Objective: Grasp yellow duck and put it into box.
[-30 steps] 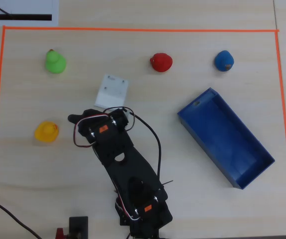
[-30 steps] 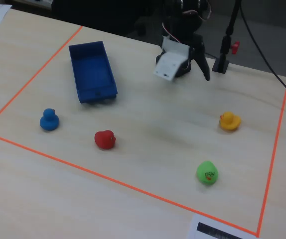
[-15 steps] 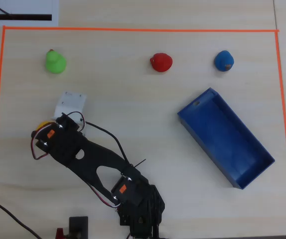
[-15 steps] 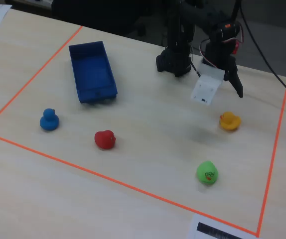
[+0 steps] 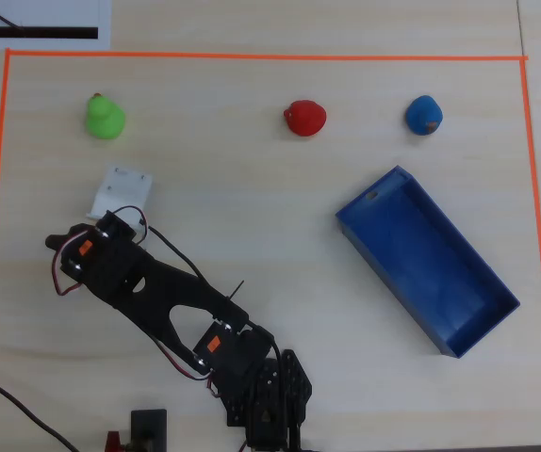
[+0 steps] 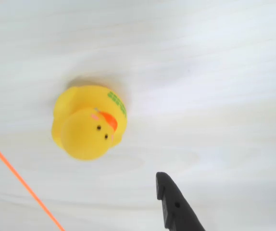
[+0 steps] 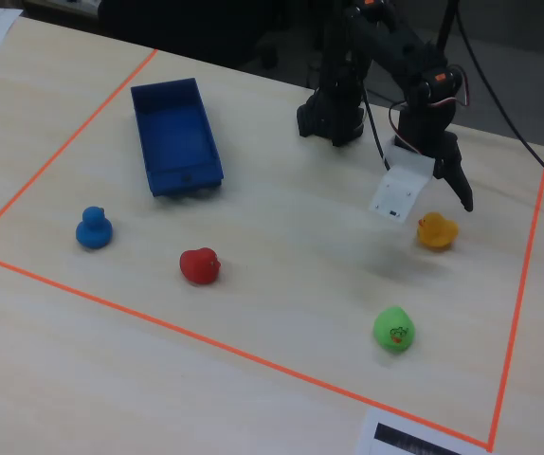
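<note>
The yellow duck [image 7: 437,230] stands on the table near the right tape line of the fixed view. In the wrist view the duck [image 6: 90,122] sits upper left of centre, with orange beak and green print. In the overhead view the arm hides it. My gripper [image 7: 429,209] hovers just above the duck, open and empty: the white jaw is left of it, the black finger [image 6: 176,209] right of it. The gripper also shows in the overhead view [image 5: 77,226]. The blue box [image 5: 431,264] lies empty at the right there and shows far left in the fixed view [image 7: 172,133].
A green duck [image 5: 106,118], a red duck [image 5: 305,117] and a blue duck [image 5: 423,114] stand along the far side. Orange tape [image 5: 252,56] frames the work area and runs close to the yellow duck [image 6: 22,183]. The arm base [image 5: 270,395] is at the bottom.
</note>
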